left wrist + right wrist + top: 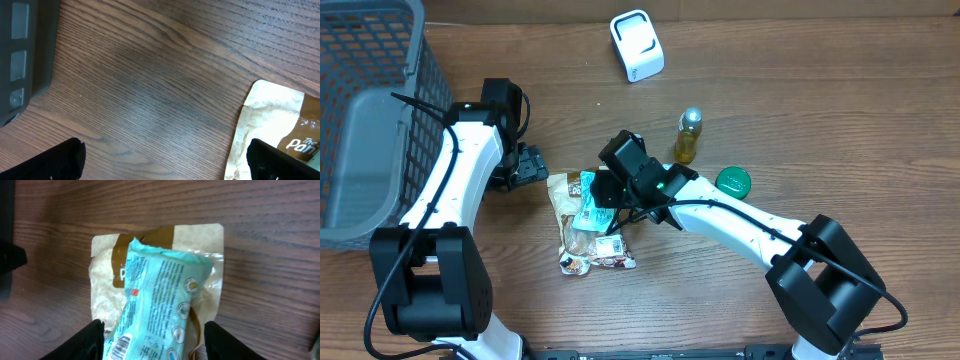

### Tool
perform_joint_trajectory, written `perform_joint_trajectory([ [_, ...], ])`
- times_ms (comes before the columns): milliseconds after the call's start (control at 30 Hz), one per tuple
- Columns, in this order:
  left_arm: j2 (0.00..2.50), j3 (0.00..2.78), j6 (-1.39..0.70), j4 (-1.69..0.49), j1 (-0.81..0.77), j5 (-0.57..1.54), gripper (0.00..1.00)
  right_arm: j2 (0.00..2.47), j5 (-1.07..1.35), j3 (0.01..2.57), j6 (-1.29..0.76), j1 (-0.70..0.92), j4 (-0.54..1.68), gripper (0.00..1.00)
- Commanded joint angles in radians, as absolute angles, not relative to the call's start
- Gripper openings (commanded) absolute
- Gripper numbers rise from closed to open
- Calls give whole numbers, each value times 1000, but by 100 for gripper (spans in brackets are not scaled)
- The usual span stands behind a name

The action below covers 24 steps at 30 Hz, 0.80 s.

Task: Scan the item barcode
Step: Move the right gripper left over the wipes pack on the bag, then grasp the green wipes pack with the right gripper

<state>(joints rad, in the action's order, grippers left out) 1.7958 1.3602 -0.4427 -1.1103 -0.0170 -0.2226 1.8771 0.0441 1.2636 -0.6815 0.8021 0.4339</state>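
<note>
The teal packet (160,300) lies between the right pincer's (155,332) parted fingers, its length running out ahead. Whether they grip it cannot be told. The left pincer (165,162) gapes wide, farther off.

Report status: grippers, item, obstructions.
Left gripper open, empty, over wooden table. Right gripper astride teal plastic packet, grip unclear. Packet over tan-and-brown pouch, barcode showing. Nothing blocking.

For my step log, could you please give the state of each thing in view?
Pouch: lying flat.
Teal packet: lying on pouch, barcode up.
Right tool: astride teal packet, grip unclear.
Left tool: open, holding nothing.
Bottle: upright, capped.
Green lid: loose, lying flat.
</note>
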Motion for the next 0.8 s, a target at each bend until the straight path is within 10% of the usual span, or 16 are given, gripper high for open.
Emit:
perform_joint_trajectory([
  [0, 1806, 1354, -450, -1110, -10, -243, 99, 1877, 15, 1255, -685, 816, 427, 62],
  [767, 1806, 1354, -450, -1110, -10, -243, 99, 1877, 0, 1237, -685, 820, 414, 62],
])
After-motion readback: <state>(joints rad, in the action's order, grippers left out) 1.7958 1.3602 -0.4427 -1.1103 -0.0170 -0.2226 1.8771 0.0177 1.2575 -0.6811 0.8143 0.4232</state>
